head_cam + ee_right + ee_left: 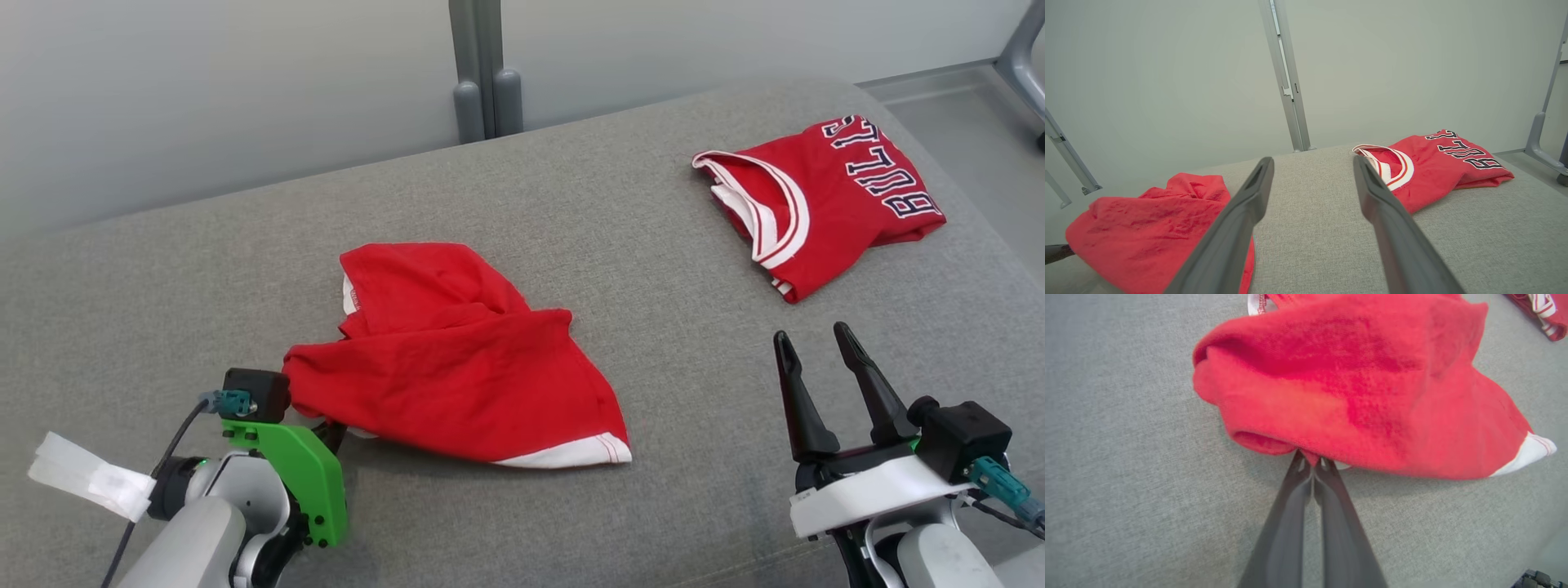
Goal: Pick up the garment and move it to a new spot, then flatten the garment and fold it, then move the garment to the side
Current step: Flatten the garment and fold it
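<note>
Two red garments on the grey padded surface (pixel 571 204), and the one that matters is the crumpled red garment (pixel 457 376), lying bunched in the middle-left with a white hem poking out at its near right corner. Left pincer (pixel 1312 457) is right on it: the jaws are pinched together with a small fold of the near edge caught between the tips, and the bulk of the cloth rests on the surface beyond them. Right pincer (pixel 811 333) hangs wide apart and empty, well clear of the cloth, fingers pointing toward the folded jersey (pixel 833 196) at the far right (that one looks finished, lettering up, loosely folded). So by my read this is the very first step, the pick-up, with the grasp made and the lift just begun. Next move calls for a clean rise so the loose mass comes off the surface rather than dragging, then a carry to open space, away from the folded jersey. One worry: the bite looks thin, so the fabric could slip out under its own weight.
</note>
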You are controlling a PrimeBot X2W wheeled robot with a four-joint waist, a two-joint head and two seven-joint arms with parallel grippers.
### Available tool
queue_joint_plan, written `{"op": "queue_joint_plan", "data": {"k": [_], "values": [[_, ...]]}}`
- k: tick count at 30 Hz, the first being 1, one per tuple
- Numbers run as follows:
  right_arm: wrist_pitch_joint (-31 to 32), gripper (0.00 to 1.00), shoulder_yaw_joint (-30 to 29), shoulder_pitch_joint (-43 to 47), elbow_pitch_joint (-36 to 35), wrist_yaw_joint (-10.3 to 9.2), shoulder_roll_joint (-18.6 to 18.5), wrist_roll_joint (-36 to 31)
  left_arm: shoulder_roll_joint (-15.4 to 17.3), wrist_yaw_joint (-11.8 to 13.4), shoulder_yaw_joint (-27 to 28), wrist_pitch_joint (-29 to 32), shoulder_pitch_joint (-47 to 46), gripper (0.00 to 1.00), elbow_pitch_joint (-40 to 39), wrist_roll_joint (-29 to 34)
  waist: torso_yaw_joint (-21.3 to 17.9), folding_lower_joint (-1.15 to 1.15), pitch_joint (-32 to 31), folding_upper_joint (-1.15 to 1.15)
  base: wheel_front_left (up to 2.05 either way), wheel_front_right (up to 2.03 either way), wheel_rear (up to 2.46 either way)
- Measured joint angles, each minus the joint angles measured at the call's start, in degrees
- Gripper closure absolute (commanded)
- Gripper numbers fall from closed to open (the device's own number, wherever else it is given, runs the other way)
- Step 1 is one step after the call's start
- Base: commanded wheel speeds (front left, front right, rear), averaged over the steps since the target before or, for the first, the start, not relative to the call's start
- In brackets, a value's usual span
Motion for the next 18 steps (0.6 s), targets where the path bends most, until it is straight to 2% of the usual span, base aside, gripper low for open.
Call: {"op": "queue_joint_plan", "data": {"k": [6, 11, 12, 15, 18], "values": [[-0.01, 0.00, 0.22, 0.92, -0.01, 0.00, 0.32, 0.10, 6.54, 3.33, -0.77, 10.29, 4.78, 1.00, -15.73, -0.54, 0.92, 0.00, -1.22, 0.00, 0.00, 0.00, 0.00], [-0.01, 0.00, -0.15, 1.01, -0.10, 0.00, 0.37, 0.44, 12.24, 4.79, -0.22, 20.22, 9.03, 1.00, -28.25, -5.16, 1.31, 0.00, -1.25, 0.00, 0.00, 0.00, 0.00], [-0.01, 0.00, -0.15, 1.01, -0.10, 0.00, 0.37, 0.44, 12.24, 4.79, -0.22, 20.22, 9.03, 1.00, -28.25, -5.16, 1.31, 0.00, -1.25, 0.00, 0.00, 0.00, 0.00], [-0.01, 0.00, -0.27, 1.01, 0.02, 0.00, 0.41, 0.44, 16.49, 5.66, 0.23, 26.95, 9.75, 1.00, -32.96, -7.30, 1.64, 0.00, -1.23, 0.00, 0.00, 0.00, 0.00], [-0.01, 0.00, -0.27, 1.01, 0.11, 0.00, 0.46, 0.44, 18.38, 5.75, 0.62, 33.15, 10.15, 1.00, -35.84, -12.20, 1.91, 0.00, -1.41, 0.00, 0.00, 0.00, 0.00]]}}
